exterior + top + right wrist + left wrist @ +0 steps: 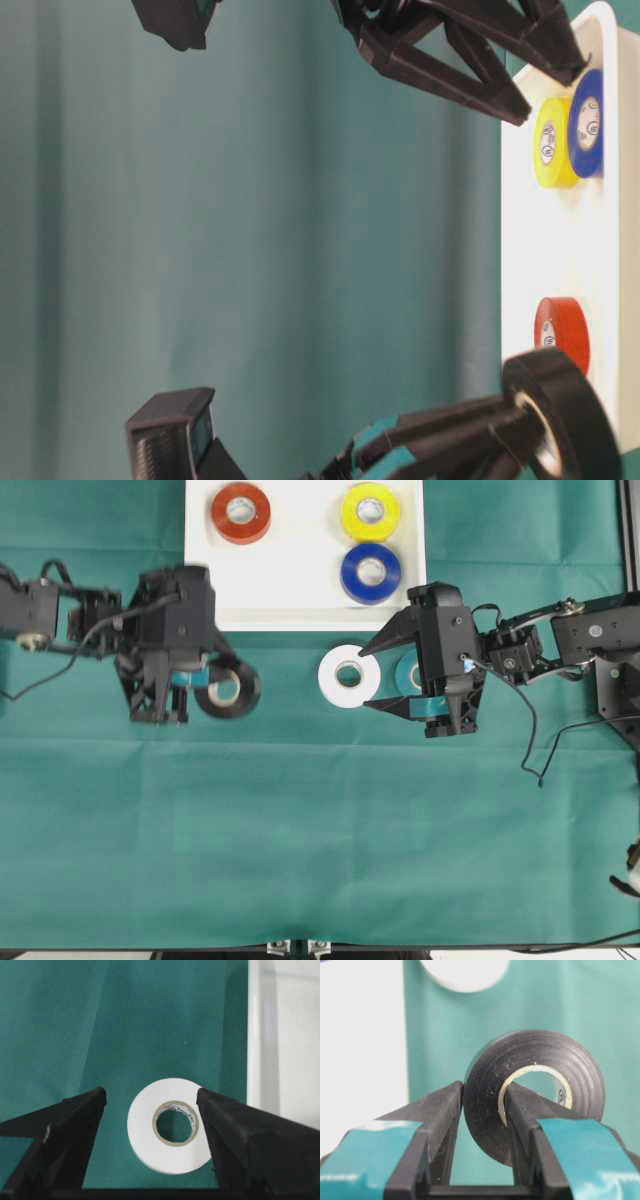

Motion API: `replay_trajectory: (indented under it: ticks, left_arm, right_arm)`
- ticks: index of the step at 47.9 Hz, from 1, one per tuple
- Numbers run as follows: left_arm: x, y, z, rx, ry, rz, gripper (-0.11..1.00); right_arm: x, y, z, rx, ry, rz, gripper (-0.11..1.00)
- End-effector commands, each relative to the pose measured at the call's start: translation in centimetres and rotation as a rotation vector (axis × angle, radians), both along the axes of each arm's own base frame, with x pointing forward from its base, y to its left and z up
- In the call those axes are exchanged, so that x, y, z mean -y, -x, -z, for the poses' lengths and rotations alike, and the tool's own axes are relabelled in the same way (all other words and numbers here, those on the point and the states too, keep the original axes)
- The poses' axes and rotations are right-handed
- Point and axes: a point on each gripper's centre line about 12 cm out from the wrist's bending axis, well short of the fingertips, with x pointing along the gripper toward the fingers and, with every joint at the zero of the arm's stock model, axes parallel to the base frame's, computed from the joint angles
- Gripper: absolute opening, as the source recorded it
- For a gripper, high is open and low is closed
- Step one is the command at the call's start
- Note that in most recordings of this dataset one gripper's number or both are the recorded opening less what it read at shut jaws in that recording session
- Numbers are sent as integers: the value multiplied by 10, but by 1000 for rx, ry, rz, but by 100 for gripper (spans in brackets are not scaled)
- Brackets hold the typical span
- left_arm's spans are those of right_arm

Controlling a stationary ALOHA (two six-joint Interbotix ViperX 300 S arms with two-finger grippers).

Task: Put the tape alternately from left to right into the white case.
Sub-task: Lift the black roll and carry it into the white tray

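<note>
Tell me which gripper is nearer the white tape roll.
Right. The right gripper has open jaws flanking the white tape roll; the left gripper, shut on the black tape roll, sits farther away.

White case (300, 590) cut off by top edge in overhead view; in table-level view its right side runs out of frame. White tape roll (465, 972) in left wrist view only partly seen at top edge. Left gripper (200, 685) hides part of black tape roll (232, 690) from overhead
</note>
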Motion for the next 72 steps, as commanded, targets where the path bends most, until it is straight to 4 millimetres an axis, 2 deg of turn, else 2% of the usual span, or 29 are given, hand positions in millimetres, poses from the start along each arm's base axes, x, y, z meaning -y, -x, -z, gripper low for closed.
replay_trajectory:
  ticks: [1, 14, 27, 48, 72]
  left_arm:
    - [-16, -2, -9, 37, -28, -22, -5]
    - [-47, -2, -13, 75, -86, -64, -5]
    - [-64, -5, -20, 171, -119, -105, -5]
    - [-82, -3, -20, 202, -131, -157, -5]
    - [-84, -2, -20, 235, -131, -171, -5]
  right_arm:
    - [-1, -3, -7, 25, -3, -5, 79]
    - [-1, -4, -7, 26, -3, -5, 79]
    - [-2, -3, -6, 23, -2, -7, 79]
    - [-1, -4, -8, 29, -2, -6, 79]
    - [-1, -8, -11, 38, -3, -7, 79]
